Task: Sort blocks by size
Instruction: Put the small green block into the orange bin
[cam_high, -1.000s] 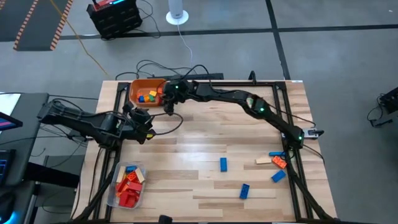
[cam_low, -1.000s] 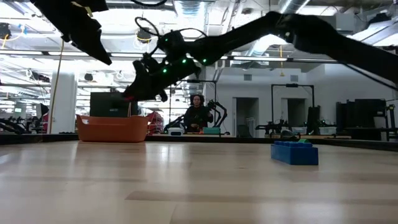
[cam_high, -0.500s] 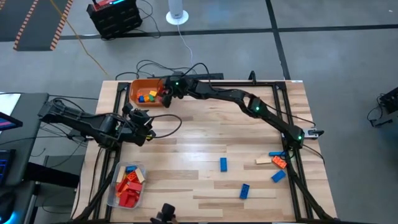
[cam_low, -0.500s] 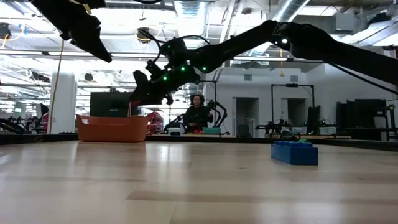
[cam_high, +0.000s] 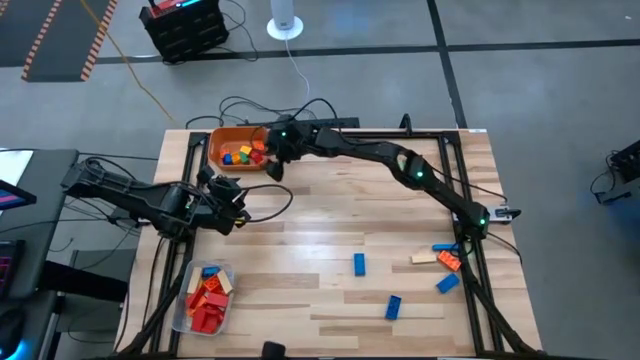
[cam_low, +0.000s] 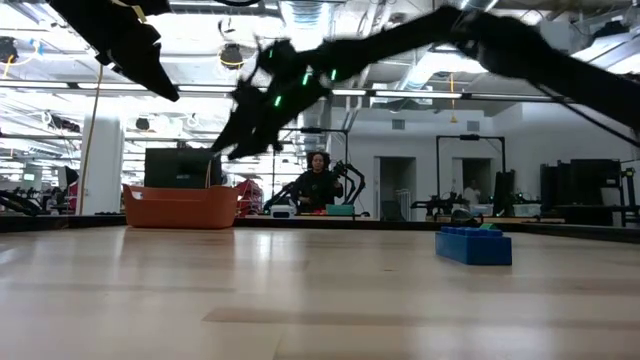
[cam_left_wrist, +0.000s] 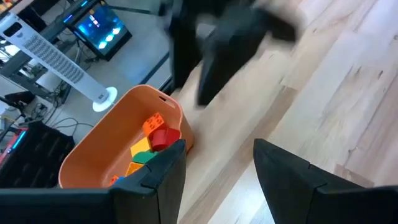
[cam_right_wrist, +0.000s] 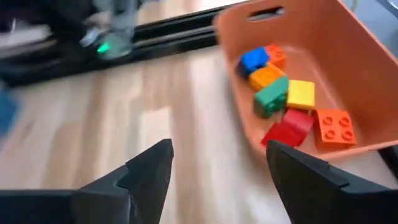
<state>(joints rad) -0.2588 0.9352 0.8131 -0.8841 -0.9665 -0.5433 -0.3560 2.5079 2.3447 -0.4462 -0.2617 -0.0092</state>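
Since a second ago, shifted slightly sideways from over the orange bin (cam_high: 233, 148): right gripper (cam_high: 272, 158), fingers (cam_right_wrist: 146, 171) spread apart and holding nothing, now just beside the bin's inner edge. Newly lying among the short blocks (cam_right_wrist: 283, 102) in that bin: a red one (cam_right_wrist: 288, 129), next to green, yellow, orange and blue cubes. Unchanged at the table's (cam_high: 330, 230) left side, near the bin: left gripper (cam_high: 237, 208), fingers (cam_left_wrist: 160, 173) parted and empty. Farther out, in the clear tub (cam_high: 204, 297) at the table's near left corner: longer red, orange and tan bricks. Loose on the bare wood toward the right: two blue bricks (cam_high: 359, 264) well apart, plus a small cluster of blue, tan and orange pieces (cam_high: 443, 262) by the right arm's base
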